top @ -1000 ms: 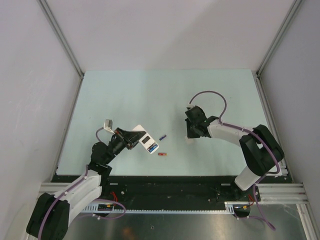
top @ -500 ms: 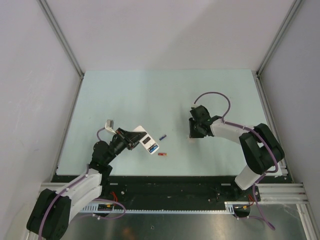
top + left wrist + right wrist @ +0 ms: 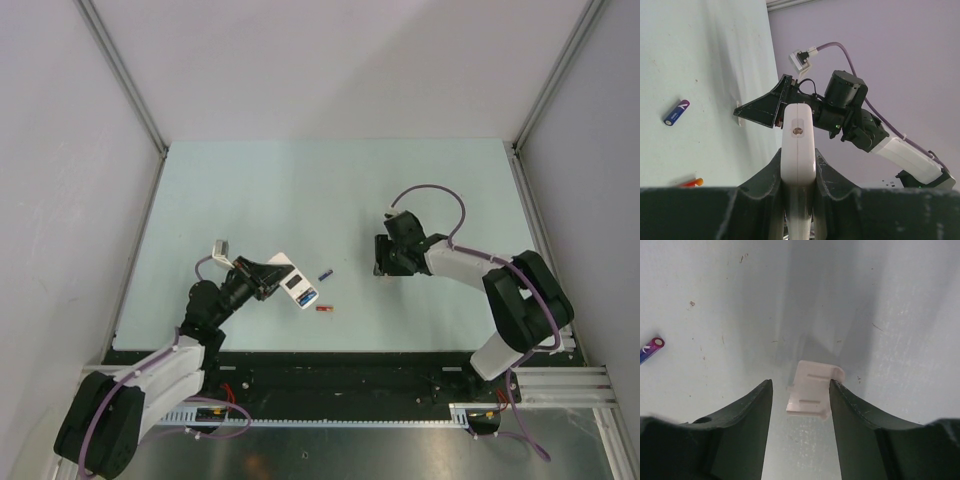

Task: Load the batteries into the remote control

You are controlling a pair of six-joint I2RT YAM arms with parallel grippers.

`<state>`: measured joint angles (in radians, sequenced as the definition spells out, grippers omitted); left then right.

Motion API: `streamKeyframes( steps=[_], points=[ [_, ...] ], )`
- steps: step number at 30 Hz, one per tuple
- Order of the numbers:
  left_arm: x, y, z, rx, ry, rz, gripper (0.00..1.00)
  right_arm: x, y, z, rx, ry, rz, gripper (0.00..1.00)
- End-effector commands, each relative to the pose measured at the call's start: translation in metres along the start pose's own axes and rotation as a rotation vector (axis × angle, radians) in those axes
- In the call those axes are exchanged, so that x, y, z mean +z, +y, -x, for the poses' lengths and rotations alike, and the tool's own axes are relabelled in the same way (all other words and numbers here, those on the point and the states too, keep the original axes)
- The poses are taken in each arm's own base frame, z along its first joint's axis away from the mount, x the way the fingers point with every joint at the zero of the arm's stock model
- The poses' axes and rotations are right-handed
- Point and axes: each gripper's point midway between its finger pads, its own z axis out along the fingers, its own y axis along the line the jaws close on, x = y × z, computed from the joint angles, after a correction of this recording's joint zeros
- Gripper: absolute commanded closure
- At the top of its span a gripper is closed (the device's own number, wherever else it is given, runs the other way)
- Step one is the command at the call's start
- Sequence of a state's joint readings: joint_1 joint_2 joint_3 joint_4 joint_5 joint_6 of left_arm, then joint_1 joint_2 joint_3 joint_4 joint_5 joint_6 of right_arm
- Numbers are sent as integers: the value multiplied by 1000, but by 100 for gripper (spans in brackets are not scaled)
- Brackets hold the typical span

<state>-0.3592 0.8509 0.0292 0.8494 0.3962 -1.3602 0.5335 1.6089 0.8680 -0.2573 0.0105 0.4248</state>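
My left gripper (image 3: 798, 153) is shut on the white remote control (image 3: 798, 131), which sticks out end-on from between the fingers. From above, the remote control (image 3: 294, 283) shows an open compartment with something bright blue at its right end. A dark blue-purple battery (image 3: 325, 274) and a red battery (image 3: 323, 309) lie loose on the table just right of it. My right gripper (image 3: 800, 383) is open, fingers down on the table either side of a small white plastic cover (image 3: 812, 389). The left finger stands clear of the cover.
The pale green table (image 3: 300, 190) has metal rails on its left and right edges and grey walls around it. The right arm (image 3: 855, 112) shows beyond the remote in the left wrist view. The dark blue-purple battery (image 3: 651, 350) lies left of the right gripper.
The right gripper has opened, and the white cover now lies free on the table between its fingers. Its wrist shifted slightly right. The left arm and the remote have not moved.
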Motion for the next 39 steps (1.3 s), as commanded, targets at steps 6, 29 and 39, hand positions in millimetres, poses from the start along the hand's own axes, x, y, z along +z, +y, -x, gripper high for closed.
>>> streamKeyframes(
  steps=[6,29,39],
  points=[
    [-15,36,-11,-6,6,73,100,0,-4,-3,2,5,-5,45],
    [-14,35,-11,-2,10,72,100,-12,-27,-20,57,-22,-74,54],
    [-14,35,-13,-3,15,70,100,-16,-33,-16,60,-49,-94,54]
  ],
)
